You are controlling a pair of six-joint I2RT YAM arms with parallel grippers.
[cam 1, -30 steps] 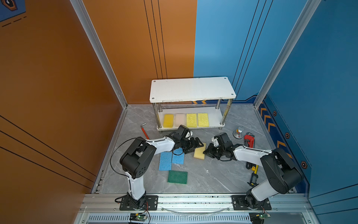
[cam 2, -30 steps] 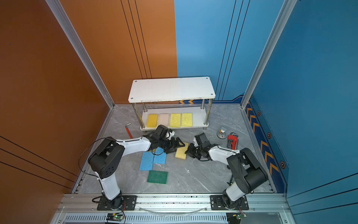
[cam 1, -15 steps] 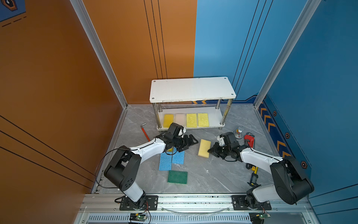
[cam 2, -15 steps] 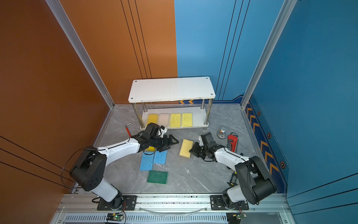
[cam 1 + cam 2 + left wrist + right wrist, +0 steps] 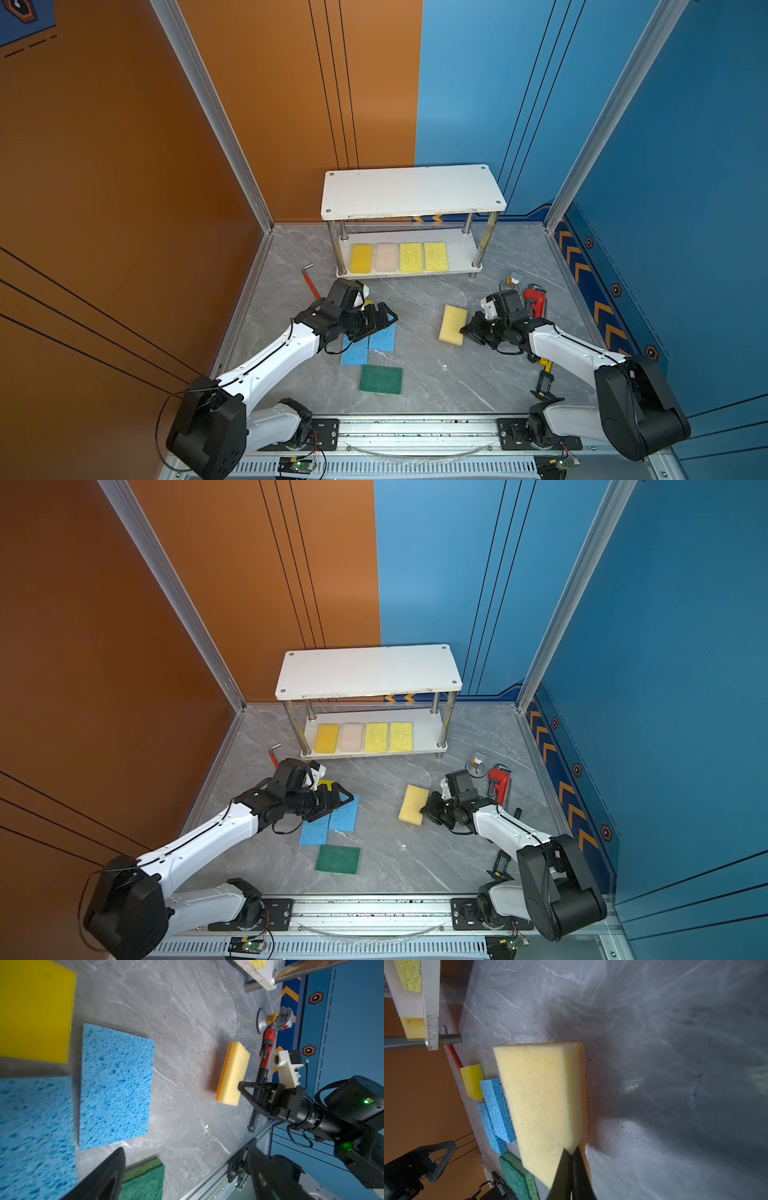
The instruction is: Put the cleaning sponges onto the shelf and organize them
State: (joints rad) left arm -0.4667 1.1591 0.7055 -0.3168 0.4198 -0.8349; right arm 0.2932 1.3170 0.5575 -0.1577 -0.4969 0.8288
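The shelf (image 5: 413,195) stands at the back; its lower board (image 5: 461,253) carries a bright yellow sponge (image 5: 360,258), a cream-pink one (image 5: 386,257) and two pale yellow porous ones (image 5: 410,257). My right gripper (image 5: 464,330) (image 5: 572,1155) is shut on a corner of the tan sponge (image 5: 452,324) (image 5: 542,1101), held low over the floor. My left gripper (image 5: 384,318) (image 5: 187,1157) is open and empty, above two blue sponges (image 5: 384,336) (image 5: 116,1084). A bright yellow sponge (image 5: 326,784) (image 5: 35,1009) lies beside them, a dark green one (image 5: 380,379) nearer the front.
A red-handled hex key (image 5: 309,280) lies left of the shelf. A red pipe wrench (image 5: 536,299) and a small suction-cup fixture (image 5: 513,280) sit by the right wall, with a black and yellow tool (image 5: 544,376) under my right arm. The aluminium rail (image 5: 415,428) borders the front.
My left gripper has pulled back leftward, away from the tan sponge, to above the blue sponges. My right gripper has carried the tan sponge a little to the right.
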